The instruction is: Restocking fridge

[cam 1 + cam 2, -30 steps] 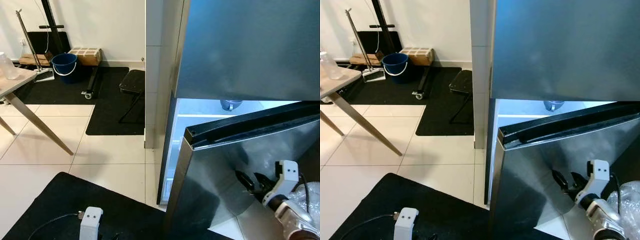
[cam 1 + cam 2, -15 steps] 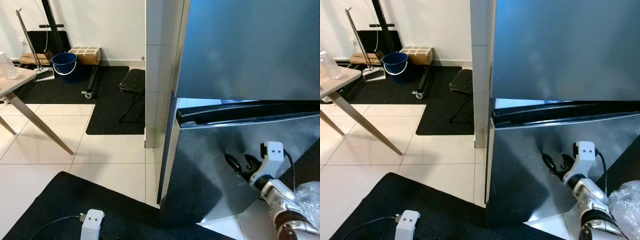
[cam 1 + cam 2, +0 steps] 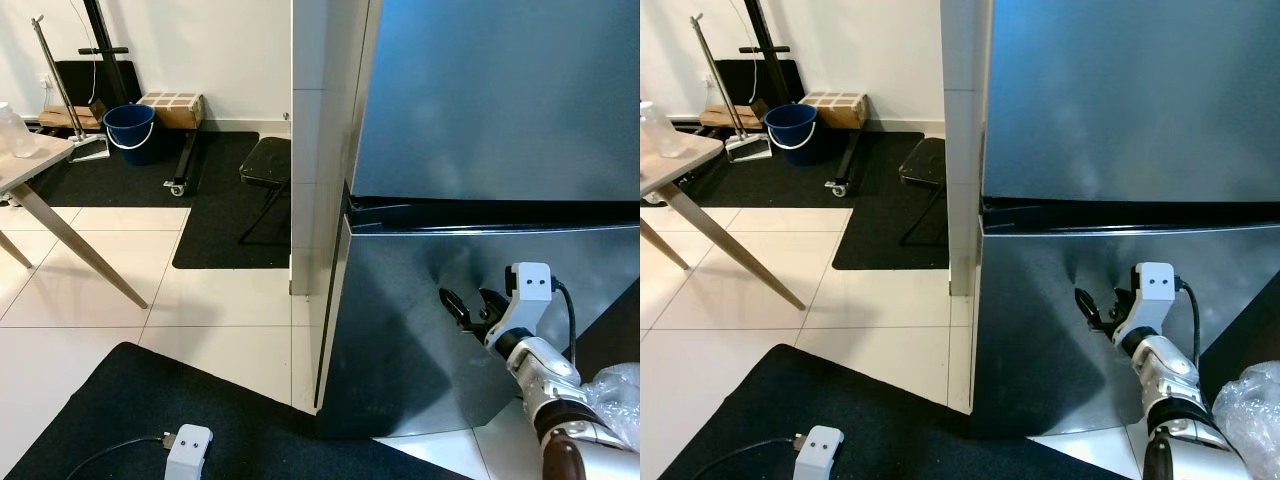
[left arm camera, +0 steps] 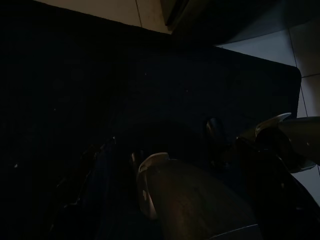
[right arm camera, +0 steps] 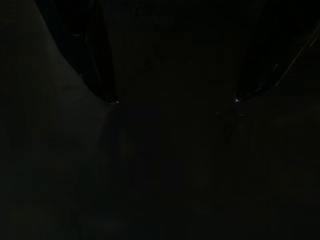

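The step in hand looks like the closing of the fridge: the lower fridge door (image 3: 470,330) is still slightly ajar under the upper fridge door (image 3: 500,100), with only a thin dark seam between them across the right half of the frame and no lit interior showing. The right hand (image 3: 468,308) is in the lower right of the frame, its two black fingers (image 3: 1087,304) spread apart and gripping nothing, the tips right at the steel face of the lower door; whether they actually press on it or stand just off it cannot be told, and the right wrist view is too dark to help. So the door lies directly ahead of that hand, touching or nearly so. A crinkled clear plastic bag (image 3: 622,392) shows at the lower right edge, beside the right forearm. The left hand (image 4: 150,175) hangs idle low over the black floor mat (image 3: 130,410); whether its fingers are apart or together cannot be told in the dark wrist view. Once the door is sealed, the next move calls for drawing the right hand straight back off the panel without catching the door edge.
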Controlling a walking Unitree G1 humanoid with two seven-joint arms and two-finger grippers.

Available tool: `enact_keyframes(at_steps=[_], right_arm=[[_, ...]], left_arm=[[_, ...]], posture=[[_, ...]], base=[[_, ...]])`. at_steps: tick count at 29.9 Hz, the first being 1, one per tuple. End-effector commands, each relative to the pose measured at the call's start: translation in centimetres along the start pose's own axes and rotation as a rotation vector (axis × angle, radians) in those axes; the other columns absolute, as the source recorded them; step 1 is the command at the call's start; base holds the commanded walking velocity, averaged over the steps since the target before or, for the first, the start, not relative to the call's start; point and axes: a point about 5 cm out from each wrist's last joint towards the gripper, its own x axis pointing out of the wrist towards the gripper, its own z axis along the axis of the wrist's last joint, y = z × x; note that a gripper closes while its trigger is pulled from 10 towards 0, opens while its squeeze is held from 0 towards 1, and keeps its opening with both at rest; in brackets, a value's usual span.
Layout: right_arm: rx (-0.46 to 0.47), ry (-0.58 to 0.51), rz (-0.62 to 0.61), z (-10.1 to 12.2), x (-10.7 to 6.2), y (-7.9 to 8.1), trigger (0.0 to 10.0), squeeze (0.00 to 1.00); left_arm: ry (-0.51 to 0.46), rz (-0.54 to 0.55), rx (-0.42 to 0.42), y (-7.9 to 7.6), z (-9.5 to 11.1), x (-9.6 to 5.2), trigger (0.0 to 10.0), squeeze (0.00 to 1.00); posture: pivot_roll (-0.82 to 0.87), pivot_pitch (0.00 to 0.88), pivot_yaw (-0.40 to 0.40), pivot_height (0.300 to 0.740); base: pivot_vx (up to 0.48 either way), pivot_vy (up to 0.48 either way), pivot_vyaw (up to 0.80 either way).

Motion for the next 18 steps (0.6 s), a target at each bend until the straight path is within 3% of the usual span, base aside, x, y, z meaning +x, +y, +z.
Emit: enact_keyframes(at_steps=[1,18], right_arm=[[-0.017,-0.024,0.004,0.7,0.6,0.5,10.0,0.00],[-0.010,-0.047,0.009,1.5,1.9,2.0,10.0,0.00]], left_arm=[[0.028,-0.014,-0.003,-0.5,-0.6,0.1,10.0,0.00],[0.027,-0.019,-0.010,-0.8,-0.8,0.1,10.0,0.00]], posture=[[0.10,0.002,-0.031,0.740],[0.11,0.005,-0.038,0.740]], base=[[0.000,0.000,0.00],[0.000,0.000,0.00]])
